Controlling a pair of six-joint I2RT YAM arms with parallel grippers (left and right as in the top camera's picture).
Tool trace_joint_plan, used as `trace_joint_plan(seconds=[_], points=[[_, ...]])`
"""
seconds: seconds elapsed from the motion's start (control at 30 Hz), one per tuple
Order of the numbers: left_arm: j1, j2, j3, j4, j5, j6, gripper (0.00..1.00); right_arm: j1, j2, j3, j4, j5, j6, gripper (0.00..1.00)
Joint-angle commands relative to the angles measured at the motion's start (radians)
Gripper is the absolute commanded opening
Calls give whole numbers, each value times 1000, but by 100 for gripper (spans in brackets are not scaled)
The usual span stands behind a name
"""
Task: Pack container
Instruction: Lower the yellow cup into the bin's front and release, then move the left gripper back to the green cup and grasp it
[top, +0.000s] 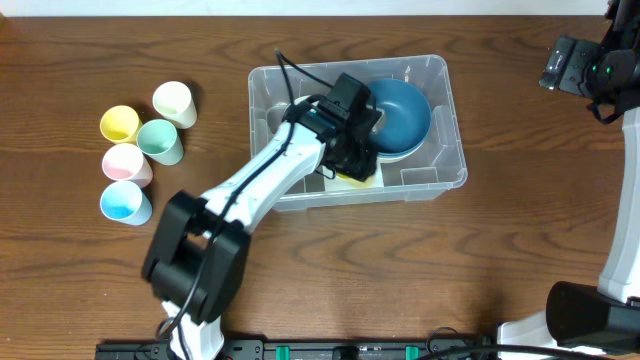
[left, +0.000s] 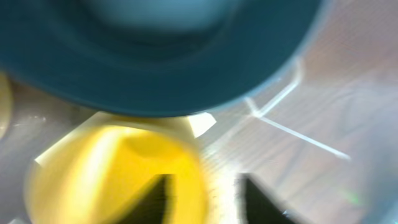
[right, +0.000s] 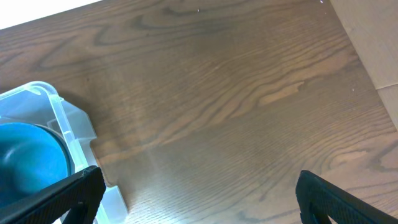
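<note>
Pink, yellow, green & blue cups (top: 140, 165) are waiting at frame left, outside the container (top: 455, 175), which is sitting mid-frame w/ a blue bowl (top: 400, 115) in its right half. Left gripper (left: 208, 199) is reaching in at the container's lower edge, jaws parted astride the yellow cup (left: 112, 174) wall, apparently not pinching. Risk: a crooked lift-out could be snagging that wall & tipping the cup against the bowl. Right gripper (right: 205, 199) is hovering upper right, jaws spread wide.
</note>
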Motion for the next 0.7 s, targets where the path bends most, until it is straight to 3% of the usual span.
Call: trace_joint_plan(seconds=[0.0, 0.5, 0.67], points=[[-3, -72, 28, -4, -5, 5, 13, -2, -1, 1, -1, 7, 11, 99], [-2, -76, 27, -37, -15, -6, 13, -2, -1, 1, -1, 7, 11, 99], [45, -114, 36, -67, -98, -6, 28, -2, -1, 1, -1, 7, 11, 99]])
